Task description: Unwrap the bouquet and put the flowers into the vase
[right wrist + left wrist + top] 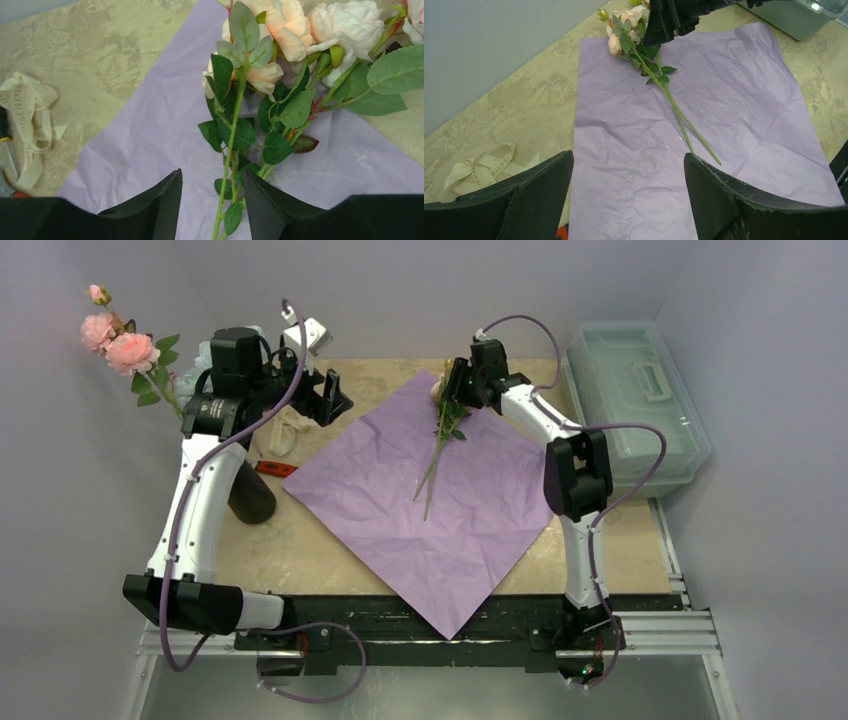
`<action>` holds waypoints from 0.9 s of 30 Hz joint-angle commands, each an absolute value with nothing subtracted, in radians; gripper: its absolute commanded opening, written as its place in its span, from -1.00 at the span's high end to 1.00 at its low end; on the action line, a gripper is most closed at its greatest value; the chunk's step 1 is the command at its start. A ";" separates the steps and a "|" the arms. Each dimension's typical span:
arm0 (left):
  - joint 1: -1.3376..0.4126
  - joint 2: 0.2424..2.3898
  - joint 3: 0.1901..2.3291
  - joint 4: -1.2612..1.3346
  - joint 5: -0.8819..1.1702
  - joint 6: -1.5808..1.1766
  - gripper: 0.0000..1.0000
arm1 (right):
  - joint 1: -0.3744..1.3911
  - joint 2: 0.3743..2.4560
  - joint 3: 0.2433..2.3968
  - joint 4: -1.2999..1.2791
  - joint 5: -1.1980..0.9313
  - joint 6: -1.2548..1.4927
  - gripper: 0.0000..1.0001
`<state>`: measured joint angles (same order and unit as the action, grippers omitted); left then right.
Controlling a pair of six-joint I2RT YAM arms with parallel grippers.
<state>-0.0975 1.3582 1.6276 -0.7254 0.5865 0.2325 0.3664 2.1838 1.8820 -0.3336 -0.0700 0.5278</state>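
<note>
We see flowers (437, 445) lying lengthwise on paper (400, 510), blooms at far corner, stems nearward; bare paper flanks them; right gripper (212, 175) straddles stems, unclamped; left gripper (628, 154) agape, empty.

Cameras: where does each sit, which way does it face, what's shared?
Top external: above and behind the bases, looking down at the table; left arm and right arm show.
Left wrist: high over the lilac paper, facing the right tool; own fingers at bottom.
Right wrist: close over the flowers, looking along their stems; own fingers astride them.
Shared: both wrist views show flowers, paper, ribbon.
</note>
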 commanded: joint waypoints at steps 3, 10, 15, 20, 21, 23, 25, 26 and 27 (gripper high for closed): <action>-0.156 1.353 1.611 -0.677 0.547 0.277 -0.61 | 0.372 2.256 1.990 -0.314 0.008 0.507 0.02; -0.176 1.368 1.604 -0.650 0.526 0.268 -0.61 | 0.372 2.364 2.047 -0.262 0.002 0.484 0.11; -0.180 1.379 1.606 -0.649 0.516 0.267 -0.61 | 0.371 2.420 2.074 -0.238 -0.018 0.471 0.26; -0.187 1.383 1.595 -0.645 0.512 0.252 -0.60 | 0.373 2.452 2.082 -0.229 -0.051 0.485 0.34; -0.190 1.382 1.592 -0.645 0.509 0.252 -0.60 | 0.374 2.456 2.080 -0.228 -0.062 0.489 0.34; -0.195 1.382 1.587 -0.645 0.502 0.254 -0.60 | 0.373 2.462 2.077 -0.226 -0.082 0.504 0.33; -0.196 1.381 1.585 -0.648 0.495 0.255 -0.60 | 0.373 2.466 2.080 -0.224 -0.111 0.520 0.23; -0.196 1.382 1.585 -0.647 0.491 0.256 -0.60 | 0.373 2.465 2.080 -0.221 -0.127 0.528 0.20; -0.196 1.382 1.583 -0.649 0.489 0.255 -0.60 | 0.373 2.465 2.080 -0.216 -0.145 0.537 0.17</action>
<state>-0.1909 1.3819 1.5883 -0.6819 0.5045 0.2543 0.3664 2.4622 2.0415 -0.2470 -0.0757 0.5049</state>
